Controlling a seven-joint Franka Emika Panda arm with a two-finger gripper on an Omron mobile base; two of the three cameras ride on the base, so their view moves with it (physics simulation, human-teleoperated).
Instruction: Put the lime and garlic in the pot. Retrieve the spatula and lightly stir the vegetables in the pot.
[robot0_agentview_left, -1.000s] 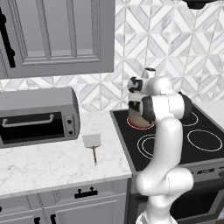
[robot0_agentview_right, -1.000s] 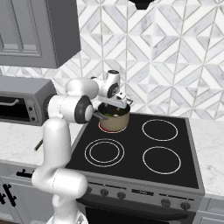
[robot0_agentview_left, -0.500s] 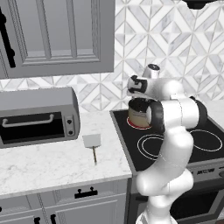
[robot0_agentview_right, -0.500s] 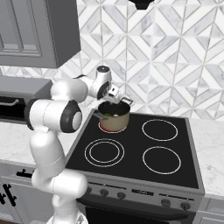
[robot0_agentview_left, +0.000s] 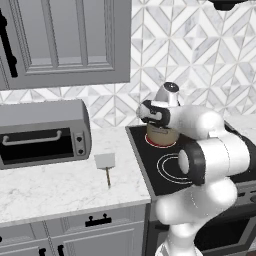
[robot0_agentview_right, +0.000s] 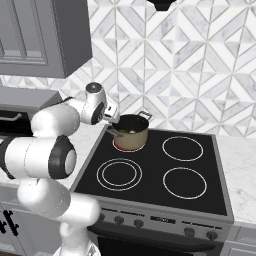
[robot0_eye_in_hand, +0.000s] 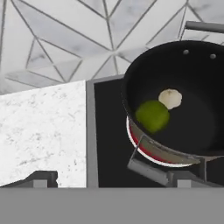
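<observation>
Landmark: tan-bronze metal pot (robot0_agentview_right: 132, 132) with dark interior and grey rim, seated on the rear left burner of the black glass stovetop (robot0_agentview_right: 160, 172), over a red-glowing ring.

Inside the pot: small round yellow-green lime (robot0_eye_in_hand: 152, 115) and smaller pale beige garlic bulb (robot0_eye_in_hand: 170, 98), lying side by side on the dark floor, touching or very nearly so. Both confirmed in the hand view; in the right base view visible only as small light specks.

Left of the pot, just beside its near handle: two-finger gripper (robot0_agentview_right: 112, 120) of the white arm, jaws spread wide, nothing held between them.

Further left of the pot, on the white marble counter (robot0_agentview_left: 55, 185): spatula (robot0_agentview_left: 106, 165) with flat pale grey-white square blade and thin dark brown handle, lying flat, handle toward the counter's front edge, well apart from the gripper.

Beyond the spatula, farther from the pot: grey toaster oven (robot0_agentview_left: 42, 132), standing against the patterned wall, door shut.
</observation>
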